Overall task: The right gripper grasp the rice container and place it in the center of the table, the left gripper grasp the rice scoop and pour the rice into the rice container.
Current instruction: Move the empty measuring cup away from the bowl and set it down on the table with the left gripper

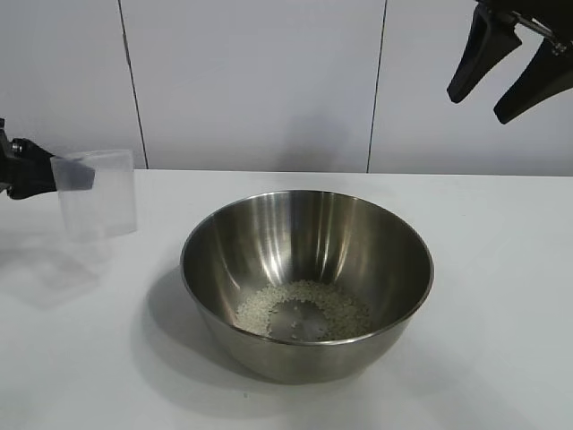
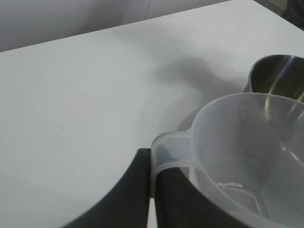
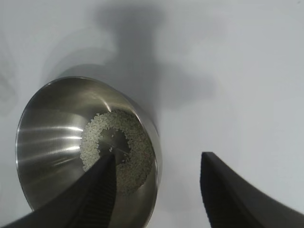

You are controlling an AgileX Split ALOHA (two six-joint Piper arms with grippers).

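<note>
Left jaws (image 1: 55, 176) clamped on the handle of the rice scoop (image 1: 97, 193), held upright above the counter (image 1: 501, 269) at nine o'clock of the rice container (image 1: 307, 282). Right jaws (image 1: 501, 85) parted, holding nothing, raised at one o'clock. Rice (image 1: 304, 309) lies in the container at counter centre; a few grains cling inside the scoop

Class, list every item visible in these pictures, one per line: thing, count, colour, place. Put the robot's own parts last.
rice container: one, shiny steel, middle of the table
rice: one patch of white grains, container's bottom
rice scoop: one, clear plastic, a few grains left inside, held above the table left of the container
table: one, white
wall: white panels, behind
left gripper: one, black, shut on the scoop's handle
right gripper: one, black, open, raised upper right
</note>
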